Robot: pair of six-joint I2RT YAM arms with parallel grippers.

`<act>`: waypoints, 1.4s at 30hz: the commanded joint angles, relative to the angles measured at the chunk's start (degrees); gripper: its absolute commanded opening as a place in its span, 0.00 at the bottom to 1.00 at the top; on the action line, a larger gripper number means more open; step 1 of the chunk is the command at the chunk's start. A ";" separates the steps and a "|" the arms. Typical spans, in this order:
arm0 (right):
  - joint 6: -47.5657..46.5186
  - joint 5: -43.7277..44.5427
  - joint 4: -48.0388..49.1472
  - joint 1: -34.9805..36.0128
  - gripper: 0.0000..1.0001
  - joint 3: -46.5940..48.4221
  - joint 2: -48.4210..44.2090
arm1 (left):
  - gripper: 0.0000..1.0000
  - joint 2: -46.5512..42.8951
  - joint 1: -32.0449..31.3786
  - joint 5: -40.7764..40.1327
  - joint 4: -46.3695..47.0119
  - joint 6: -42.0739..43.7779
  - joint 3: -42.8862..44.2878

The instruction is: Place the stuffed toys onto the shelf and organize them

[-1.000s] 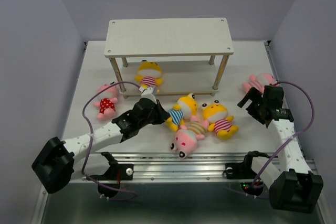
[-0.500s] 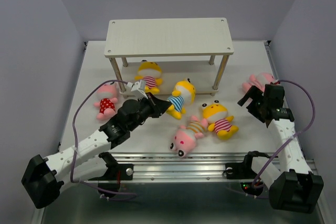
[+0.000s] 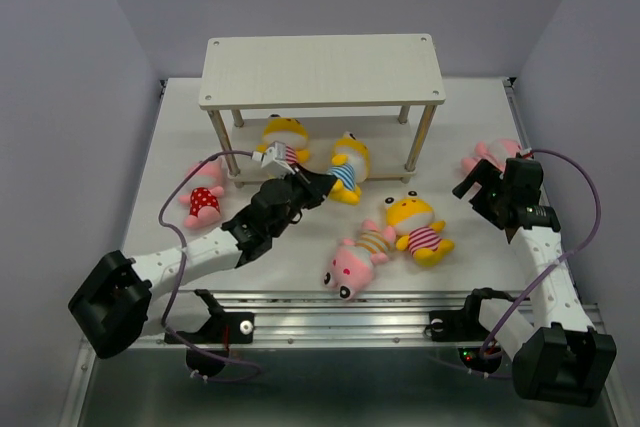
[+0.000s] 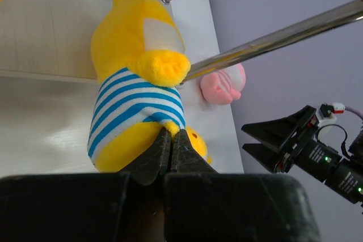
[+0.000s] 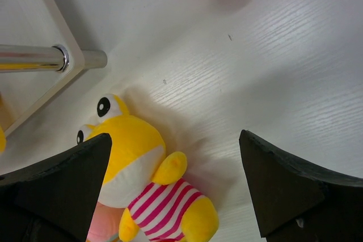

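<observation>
On the white worktop (image 3: 470, 122), the shelf (image 3: 320, 69) stands at the far side with its long side facing the arms, so both tiers can be reached from the front. Its top board carries no toy.

Left claw (image 4: 170, 140): closed on the yellow toy in blue stripes (image 4: 136, 111), pinching it at the bottom hem and legs. Gripped from the tail end, it goes in head first. The head lies at the front edge of the lower board, between the front legs. Judgement: placement on the lower tier is under way, release not yet made.

Right claw (image 3: 472, 185): spread wide, gripping nothing, over the worktop beside the pink toy at the right edge (image 3: 495, 155). Probably the next pick.

Other toys:
- Yellow toy in red stripes (image 3: 284, 142): on the lower board, left of the gripped one.
- Pink toy in red dots (image 3: 203, 199): on the worktop, left of the shelf.
- Yellow toy in pink stripes (image 3: 415, 225) and pink toy in a striped shirt (image 3: 355, 262): touching, in front.

No brand, label or writing readable.
</observation>
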 commanded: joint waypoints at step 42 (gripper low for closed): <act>-2.95 -1.24 5.22 0.54 1.00 1.22 0.20 | 0.00 20.62 -0.48 -25.66 4.36 -9.67 9.54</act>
